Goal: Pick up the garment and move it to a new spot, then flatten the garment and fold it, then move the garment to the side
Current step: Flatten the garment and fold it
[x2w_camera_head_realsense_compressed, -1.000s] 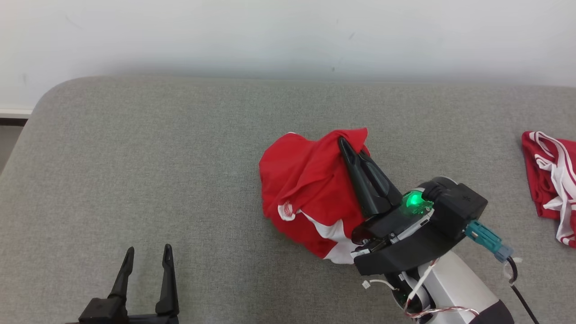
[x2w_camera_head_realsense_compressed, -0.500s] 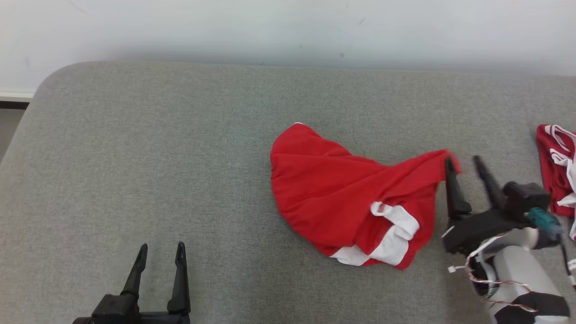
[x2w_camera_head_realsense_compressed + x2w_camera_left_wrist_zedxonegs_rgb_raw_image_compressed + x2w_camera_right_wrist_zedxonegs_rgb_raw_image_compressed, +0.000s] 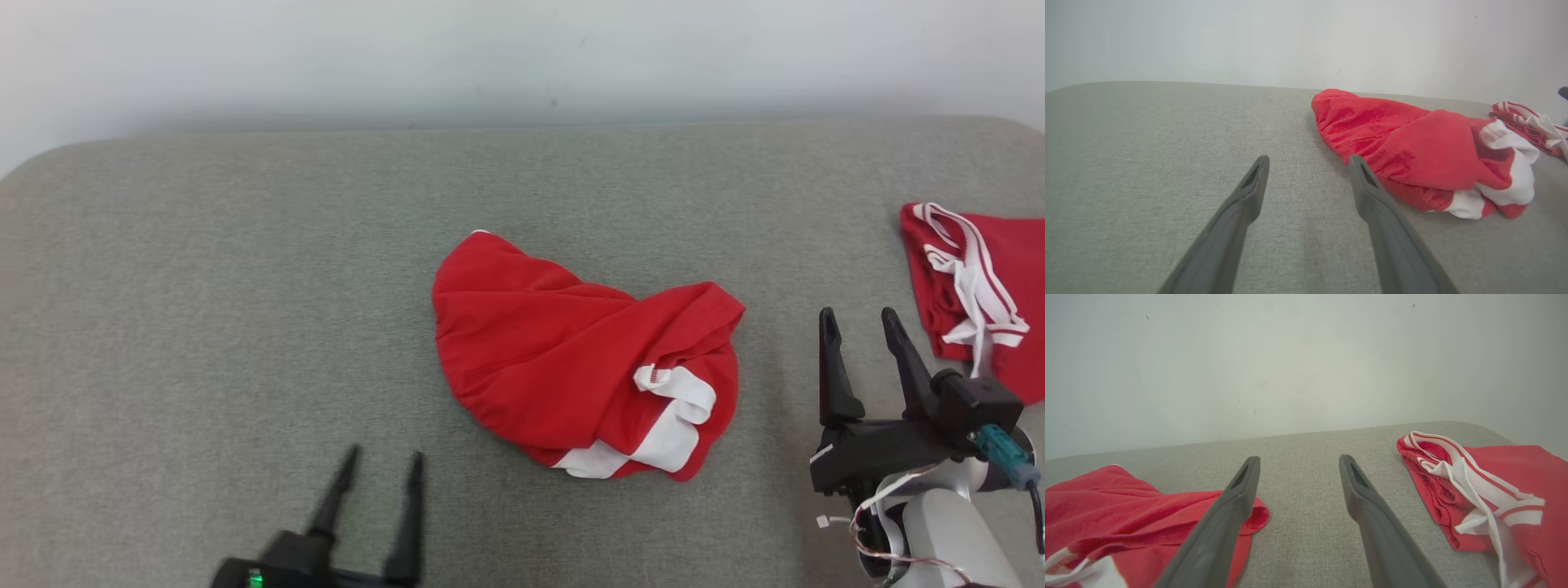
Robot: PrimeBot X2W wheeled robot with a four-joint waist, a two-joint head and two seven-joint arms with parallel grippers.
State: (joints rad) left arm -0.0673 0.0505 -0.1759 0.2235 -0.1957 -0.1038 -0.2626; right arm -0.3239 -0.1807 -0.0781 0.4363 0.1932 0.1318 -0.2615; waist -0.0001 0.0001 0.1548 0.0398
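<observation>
- Hovering low over the grey fabric-covered surface [image 3: 204, 286], my left gripper [image 3: 385, 453] has its two fingers spread, with bare fabric showing between them. Its body is blurred and cut off by the bottom edge of the head view.
- My right gripper [image 3: 857, 314] is spread as well and grips nothing. The pale forearm behind it runs out of the head view at the lower right.
- The garment [image 3: 571, 367] lies crumpled near the middle of the surface, between my two grippers and apart from both. It is red, with white patches bunched at its near right end.
- Its folds hide the underside and most of its outline, so I cannot tell what kind of garment it is.
- In the left wrist view, the right finger of my left gripper [image 3: 1309, 159] overlaps the near edge of the garment [image 3: 1404, 139]. The head view shows a gap there.
- In the right wrist view, the left finger of my right gripper [image 3: 1299, 458] covers part of the garment [image 3: 1126, 506] at its pointed corner. The frame's left and bottom edges cut the cloth off.
- A second red garment with white stripes [image 3: 980, 286] lies to the right of my right gripper and runs off the frame's right edge. It is also cut off in the right wrist view [image 3: 1494, 490].
- A plain pale wall [image 3: 522, 57] stands behind the surface.
</observation>
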